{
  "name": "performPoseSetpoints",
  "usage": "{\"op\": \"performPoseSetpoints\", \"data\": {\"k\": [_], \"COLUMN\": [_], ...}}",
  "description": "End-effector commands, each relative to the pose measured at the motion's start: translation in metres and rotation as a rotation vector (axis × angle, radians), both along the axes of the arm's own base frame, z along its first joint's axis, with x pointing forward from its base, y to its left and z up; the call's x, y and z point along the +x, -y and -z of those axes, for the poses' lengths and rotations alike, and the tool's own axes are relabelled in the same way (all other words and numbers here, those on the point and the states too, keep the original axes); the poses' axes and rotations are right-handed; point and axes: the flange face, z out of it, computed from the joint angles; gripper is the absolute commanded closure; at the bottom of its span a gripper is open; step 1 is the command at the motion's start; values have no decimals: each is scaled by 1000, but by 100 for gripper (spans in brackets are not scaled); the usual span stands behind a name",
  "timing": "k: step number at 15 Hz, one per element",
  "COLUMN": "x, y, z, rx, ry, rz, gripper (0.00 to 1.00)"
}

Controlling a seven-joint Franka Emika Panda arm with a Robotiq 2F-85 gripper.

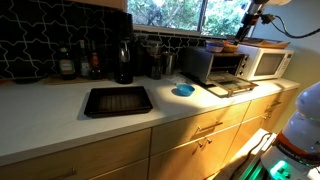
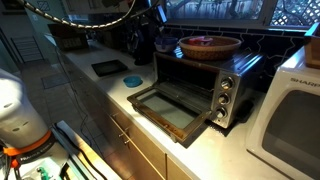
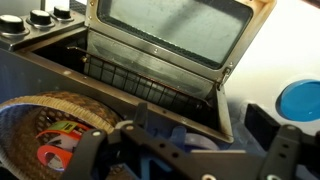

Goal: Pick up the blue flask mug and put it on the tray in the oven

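A white kitchen counter [image 1: 60, 110] runs under a window. The blue bowl [image 1: 183, 90] looks small, round and bright blue. It sits on the counter between a flat black tray [image 1: 118, 100] on the left and the oven [image 1: 225, 65] on the right, near the oven's open glass door [image 2: 175, 108]. The gripper [image 3: 190, 150] hangs above the oven, well apart from the bowl. Its jaws are wide apart and hold nothing.

Kitchen. White counter [image 1: 50, 125] is running along the wall, sitting over light wood cabinets [image 1: 195, 140]. Black patterned backsplash [image 1: 30, 40] is covering the wall behind. Window [image 1: 165, 12] is showing green foliage and letting daylight in, brightening the counter's far end.
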Motion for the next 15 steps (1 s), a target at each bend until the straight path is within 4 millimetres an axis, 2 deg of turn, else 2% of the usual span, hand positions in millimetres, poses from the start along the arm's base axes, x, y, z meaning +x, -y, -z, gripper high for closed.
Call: {"op": "performPoseSetpoints", "data": {"k": [1,6,15], "x": [8,27,50], "y": [-3,-17,1], "z": [0,0,12], "rx": [24,110,100], "ry": [13,20,26], "rz": [-3,-26,-13], "gripper": [0,0,0]}}
